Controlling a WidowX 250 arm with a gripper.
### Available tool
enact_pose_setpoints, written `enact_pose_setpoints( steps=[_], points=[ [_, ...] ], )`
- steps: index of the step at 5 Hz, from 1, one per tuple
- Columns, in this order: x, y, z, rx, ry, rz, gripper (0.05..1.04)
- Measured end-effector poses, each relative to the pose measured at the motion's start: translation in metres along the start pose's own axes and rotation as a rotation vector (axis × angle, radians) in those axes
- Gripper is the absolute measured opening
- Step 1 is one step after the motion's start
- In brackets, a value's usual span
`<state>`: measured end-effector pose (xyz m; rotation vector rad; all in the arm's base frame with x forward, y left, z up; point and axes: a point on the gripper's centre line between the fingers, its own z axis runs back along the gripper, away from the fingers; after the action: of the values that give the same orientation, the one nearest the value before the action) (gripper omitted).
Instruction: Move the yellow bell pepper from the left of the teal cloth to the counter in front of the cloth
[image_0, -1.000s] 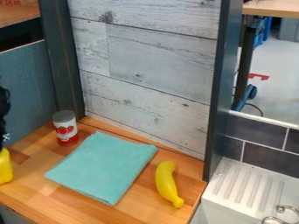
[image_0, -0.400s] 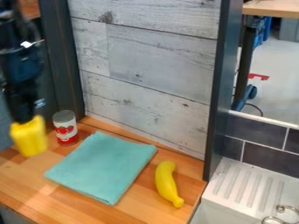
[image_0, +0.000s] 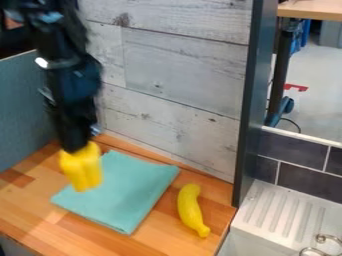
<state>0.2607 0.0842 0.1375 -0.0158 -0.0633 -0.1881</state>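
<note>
The black gripper (image_0: 75, 135) hangs down at the left, above the left part of a folded teal cloth (image_0: 130, 192). A blurred yellow piece (image_0: 81, 170) is at its lower end; I cannot tell if this is part of the gripper or a thing held. The cloth lies flat on the wooden counter (image_0: 40, 210). To the right of the cloth lies a yellow banana (image_0: 190, 207), apart from it, one end toward the front edge. The arm covers the spot at the back left where a can stood.
A whitewashed plank wall (image_0: 177, 90) rises behind the counter, with a dark upright post (image_0: 247, 105) at its right end. A white sink with a ridged drainboard (image_0: 277, 212) and a metal faucet (image_0: 324, 245) is at the lower right.
The arm has come in from the left edge and moved right, bringing the yellow piece over the cloth's left part. It now blocks the red and white can from view. Cloth and banana have not moved.
</note>
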Motion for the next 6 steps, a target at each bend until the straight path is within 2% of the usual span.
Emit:
enact_pose_setpoints(
  steps=[1, 2, 3, 4, 6],
  points=[
    [0.01, -0.046, -0.019, -0.008, 0.024, -0.059, 0.109],
    [0.016, -0.073, -0.029, 0.012, 0.017, -0.074, 0.109],
    [0.012, -0.079, -0.052, 0.011, 0.05, -0.088, 0.109],
    [0.009, -0.083, -0.068, 0.023, 0.121, -0.122, 0.109],
    [0.005, -0.074, -0.081, 0.014, 0.145, -0.175, 0.109]
  ],
)
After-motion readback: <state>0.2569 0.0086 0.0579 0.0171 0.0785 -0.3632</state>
